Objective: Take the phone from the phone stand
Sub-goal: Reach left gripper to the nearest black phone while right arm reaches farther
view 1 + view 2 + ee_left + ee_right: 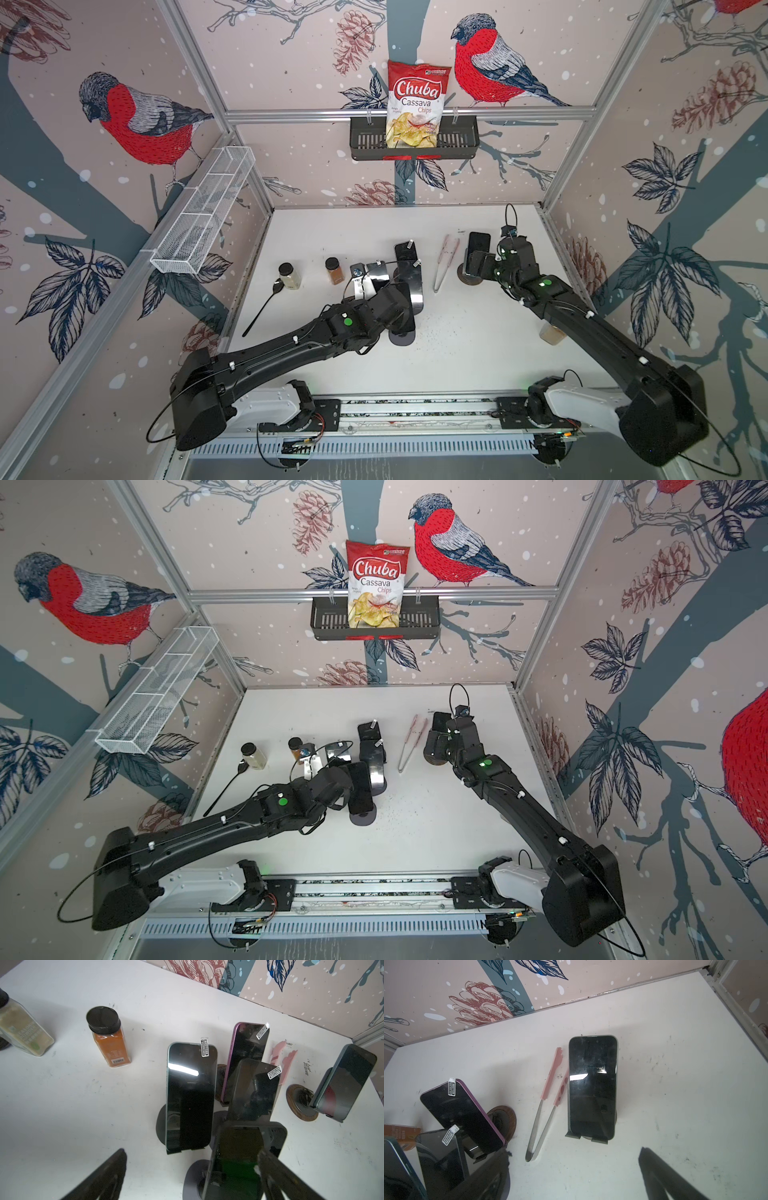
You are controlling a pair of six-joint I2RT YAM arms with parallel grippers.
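Phone (592, 1086) leans in its stand (586, 1139), just beside the pink tongs (544, 1109) on the counter (675, 1105). My right hand (575, 1151) is open near the tongs, and my left hand (192, 1152) is open too.

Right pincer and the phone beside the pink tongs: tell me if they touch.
Apart. In the right wrist view, bare table shows between the right pincer and the phone.
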